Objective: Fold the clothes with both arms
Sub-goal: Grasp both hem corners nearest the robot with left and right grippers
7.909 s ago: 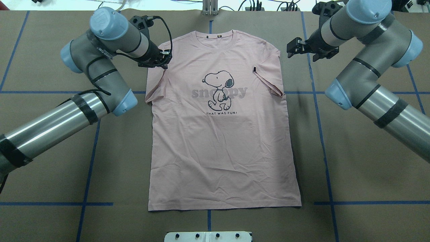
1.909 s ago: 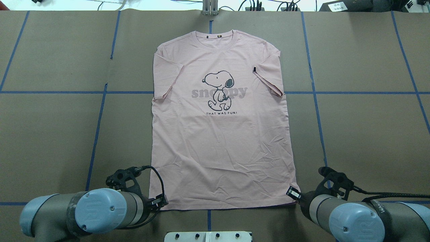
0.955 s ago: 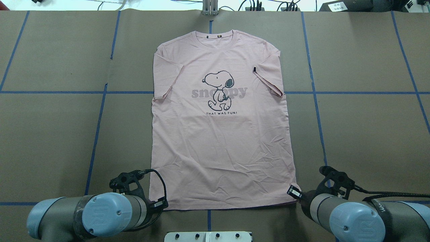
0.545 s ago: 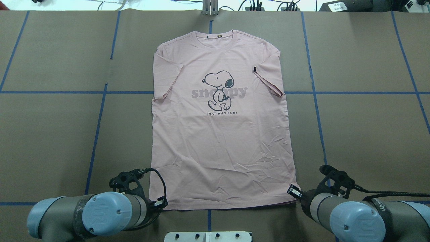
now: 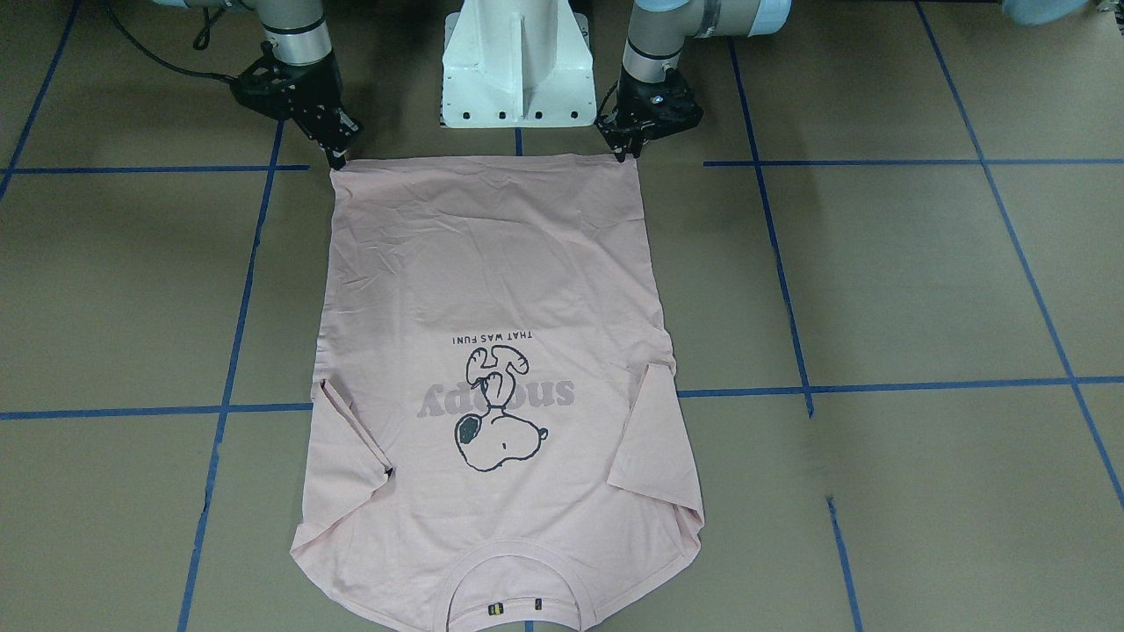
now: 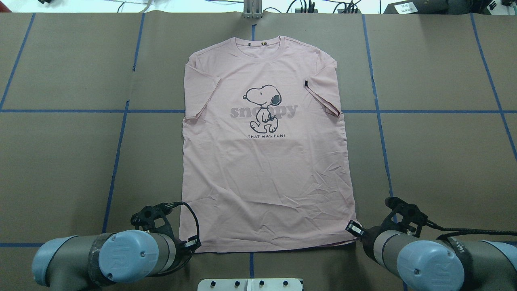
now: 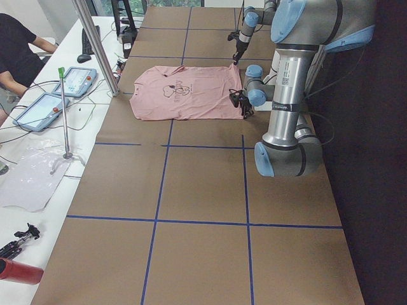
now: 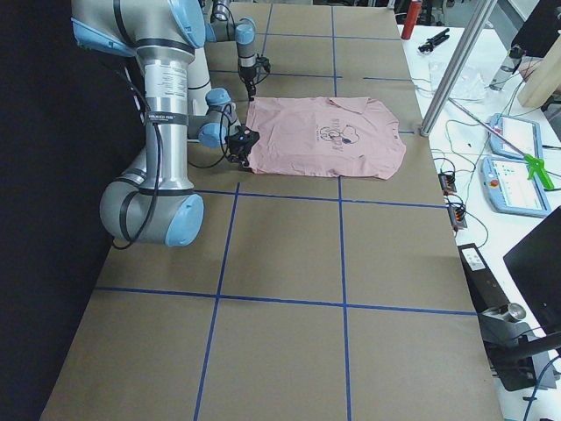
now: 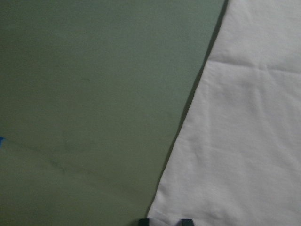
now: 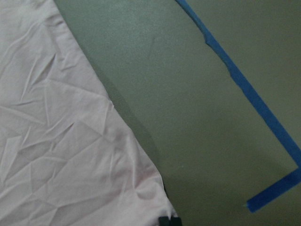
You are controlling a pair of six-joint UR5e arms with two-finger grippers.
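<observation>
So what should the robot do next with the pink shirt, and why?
Probably close the left gripper on its hem corner of the T-shirt. In the left wrist view its fingertips stand apart with the corner between them, while the right gripper looks pinched shut on the other corner. Both corners need holding before the hem lifts toward the collar.
</observation>
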